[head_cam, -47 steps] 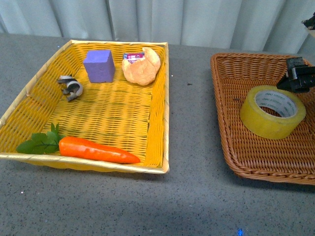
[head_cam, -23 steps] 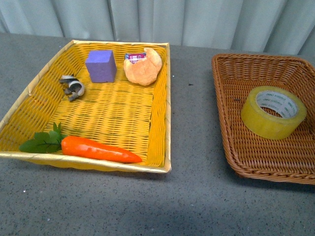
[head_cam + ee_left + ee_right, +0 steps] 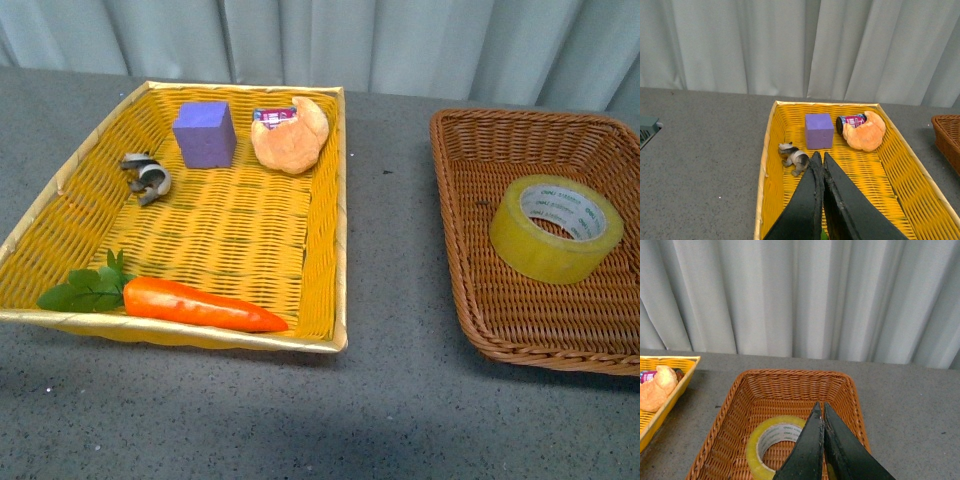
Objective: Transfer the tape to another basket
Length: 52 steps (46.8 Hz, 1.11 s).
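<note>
The yellow tape roll [image 3: 556, 228] lies flat inside the dark brown wicker basket [image 3: 470, 310] at the right of the front view. It also shows in the right wrist view [image 3: 765, 445], in the same basket [image 3: 790, 382]. My right gripper [image 3: 820, 407] is shut and empty, raised above the basket with the tape below it. My left gripper [image 3: 820, 157] is shut and empty, above the yellow tray [image 3: 767, 165]. Neither arm shows in the front view.
The yellow woven tray [image 3: 330, 200] on the left holds a purple block [image 3: 205, 133], a croissant [image 3: 290, 133], a grey-black toy animal [image 3: 147, 176] and a toy carrot [image 3: 195, 304]. Grey tabletop separates the two trays. A curtain hangs behind.
One second ago my right gripper was at the basket's far right edge beside the tape; it has since left the front view. The tape stays in the brown basket.
</note>
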### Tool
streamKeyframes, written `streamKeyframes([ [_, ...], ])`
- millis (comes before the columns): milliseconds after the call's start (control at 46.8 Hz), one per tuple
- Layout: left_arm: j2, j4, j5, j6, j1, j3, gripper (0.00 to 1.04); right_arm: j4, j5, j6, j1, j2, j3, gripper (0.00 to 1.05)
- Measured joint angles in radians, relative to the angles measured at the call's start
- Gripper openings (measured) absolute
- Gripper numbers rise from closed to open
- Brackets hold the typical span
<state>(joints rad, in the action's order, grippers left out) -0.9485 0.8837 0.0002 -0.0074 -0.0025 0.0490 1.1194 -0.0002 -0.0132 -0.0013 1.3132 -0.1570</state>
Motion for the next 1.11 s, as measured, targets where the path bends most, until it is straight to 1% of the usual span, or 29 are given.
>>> streamKeyframes([
  [85,0.074,-0.060,0.000,0.000,0.000,-0.016,0.04,-0.061,0.000,0.001,0.000,-0.111,0.030,0.01],
  [278,0.205,-0.169,0.000,0.000,0.000,-0.030,0.04,-0.142,0.000,0.002,0.000,-0.237,0.077,0.01],
  [470,0.346,-0.291,0.000,0.000,0.000,-0.031,0.04,-0.258,0.000,0.003,0.000,-0.395,0.115,0.01],
  [1110,0.645,-0.576,0.000,0.000,0.000,-0.031,0.04,-0.632,0.000,0.003,0.000,-0.821,0.152,0.01],
])
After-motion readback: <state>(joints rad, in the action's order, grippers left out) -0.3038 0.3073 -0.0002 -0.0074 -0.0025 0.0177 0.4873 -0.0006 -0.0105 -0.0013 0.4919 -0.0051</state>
